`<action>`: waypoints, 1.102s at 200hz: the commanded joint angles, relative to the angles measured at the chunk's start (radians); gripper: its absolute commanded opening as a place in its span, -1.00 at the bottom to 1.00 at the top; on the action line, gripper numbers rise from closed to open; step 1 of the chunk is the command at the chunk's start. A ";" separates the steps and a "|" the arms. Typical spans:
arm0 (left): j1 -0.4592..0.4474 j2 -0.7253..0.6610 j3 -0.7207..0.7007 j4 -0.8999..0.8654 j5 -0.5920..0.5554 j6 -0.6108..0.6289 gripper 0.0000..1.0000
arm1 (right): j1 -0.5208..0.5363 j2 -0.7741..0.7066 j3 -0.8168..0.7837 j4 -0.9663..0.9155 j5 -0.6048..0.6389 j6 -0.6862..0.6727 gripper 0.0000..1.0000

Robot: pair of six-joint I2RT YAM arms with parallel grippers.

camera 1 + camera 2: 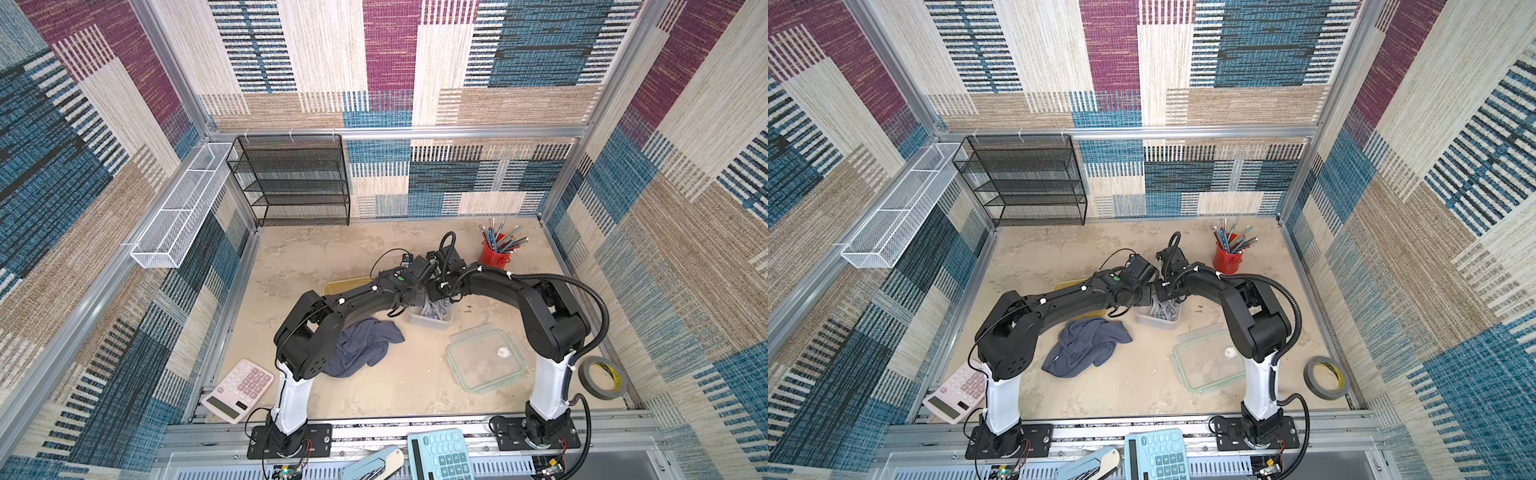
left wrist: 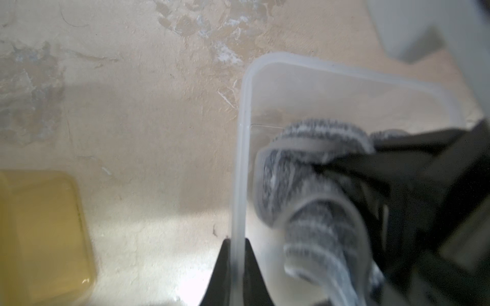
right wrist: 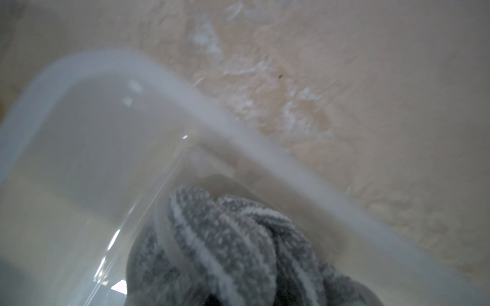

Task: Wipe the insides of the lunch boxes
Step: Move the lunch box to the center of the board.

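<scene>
The clear frosted lunch box (image 1: pixel 430 321) stands open mid-table, below both wrists. My left gripper (image 2: pixel 236 242) is shut on its side wall, one finger inside and one outside the rim (image 2: pixel 240 159). My right gripper (image 2: pixel 336 165) is down inside the box, shut on a bunched grey-and-white striped cloth (image 3: pixel 225 251) that rests on the box floor; the cloth hides its fingertips in the right wrist view. The amber-yellow lunch box (image 2: pixel 39 238) sits to the left of the clear one, mostly hidden under my left forearm in both top views (image 1: pixel 1067 285).
A clear lid with a green rim (image 1: pixel 484 360) lies right of centre, and a blue-grey cloth (image 1: pixel 361 345) is crumpled by my left arm. A red pencil cup (image 1: pixel 494 254) stands behind, a tape roll (image 1: pixel 602 376) at the right edge, a pink calculator (image 1: pixel 239 390) front left.
</scene>
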 commanded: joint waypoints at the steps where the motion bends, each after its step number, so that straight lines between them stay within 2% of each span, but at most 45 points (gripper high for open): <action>1: 0.010 0.007 0.021 0.060 -0.089 -0.005 -0.97 | 0.006 -0.028 -0.011 -0.142 -0.154 -0.028 -0.89; 40: 0.017 0.012 0.019 0.071 -0.094 -0.006 -0.97 | -0.018 -0.106 0.020 -0.102 -0.153 -0.005 -0.89; 74: 0.018 0.021 0.031 0.060 -0.109 -0.002 -0.96 | -0.088 -0.253 0.022 0.040 -0.180 0.072 -0.89; 110: 0.022 0.043 0.058 0.055 -0.102 -0.010 -0.95 | -0.138 -0.419 0.012 0.096 -0.137 0.087 -0.90; 133: 0.021 0.066 0.083 0.051 -0.097 -0.022 -0.94 | -0.164 -0.524 -0.016 0.099 -0.084 0.079 -0.88; 174: 0.027 0.123 0.159 0.054 -0.089 -0.051 -0.90 | -0.231 -0.717 -0.113 0.120 0.087 0.059 -0.84; 195: 0.027 0.164 0.222 0.047 -0.083 -0.063 -0.90 | -0.305 -0.779 -0.160 0.113 0.118 0.061 -0.78; 220: 0.027 0.213 0.293 0.039 -0.059 -0.075 -0.89 | -0.413 -0.799 -0.228 0.109 0.149 0.069 -0.79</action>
